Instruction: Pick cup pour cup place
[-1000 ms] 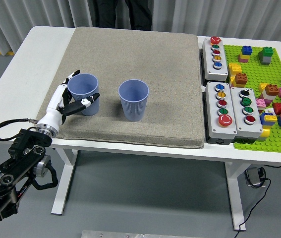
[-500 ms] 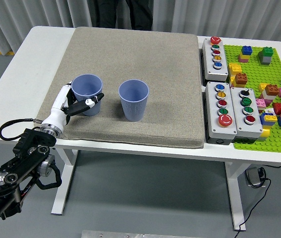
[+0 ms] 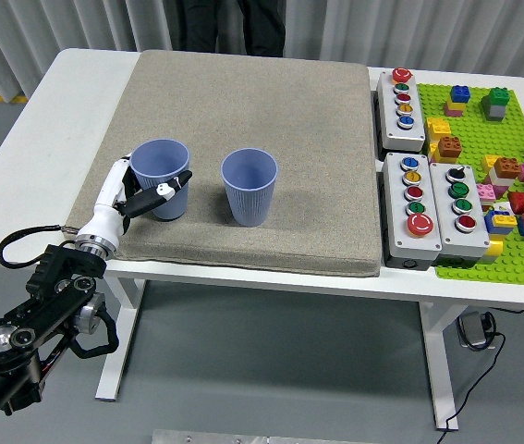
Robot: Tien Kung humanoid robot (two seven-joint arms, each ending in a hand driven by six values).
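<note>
Fingers of the left hand wrap around the lower body of the left cup, a blue ribbed paper cup standing upright on the grey mat. The white hand comes up from the mat's near left corner, thumb across the cup's front and the other fingers reaching behind it, so the grasp is closed on the cup. Whether the cup's base touches the mat or is just off it cannot be told.

Just to the right of the held cup, apart from it, stands the second blue cup, upright and open-mouthed, on the same mat. Neither cup's contents can be made out.

The mat covers the middle of the white tabletop. To the right of the mat lie three grey button boxes with coloured buttons, and beyond them a green baseplate carrying scattered coloured bricks.

At the far side of the tabletop, beyond the mat, a person's dark trouser legs show against the curtain. The robot's black left arm hangs below the tabletop's near edge.
</note>
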